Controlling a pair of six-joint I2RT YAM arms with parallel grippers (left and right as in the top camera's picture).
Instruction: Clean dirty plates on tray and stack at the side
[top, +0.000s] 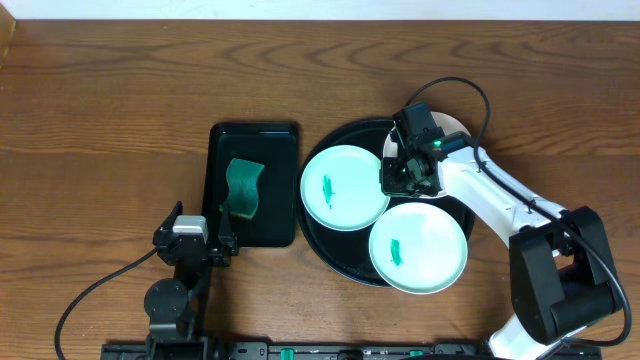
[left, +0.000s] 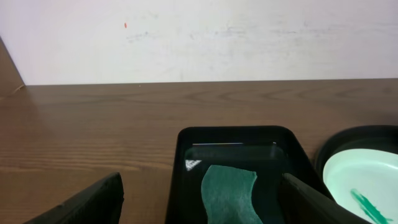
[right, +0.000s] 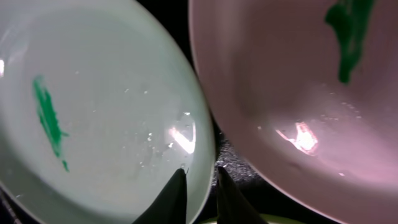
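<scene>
The round black tray (top: 318, 242) holds three plates. One mint-green plate (top: 345, 187) lies at its left and another (top: 418, 247) at its front, each with a green smear. The pale pink plate (top: 455, 125) lies at the back, mostly under my right arm. My right gripper (top: 405, 175) is slightly open at the right rim of the left mint plate. In the right wrist view its fingers (right: 200, 177) straddle that rim (right: 93, 112), with the smeared pink plate (right: 292, 81) beside it. My left gripper (top: 200, 215) is open and empty near the table's front.
A rectangular black tray (top: 250, 135) left of the round tray holds a green sponge (top: 243, 187). The left wrist view shows the sponge (left: 227, 193) between my open fingers (left: 202, 199), and the mint plate (left: 360, 180) at the right edge.
</scene>
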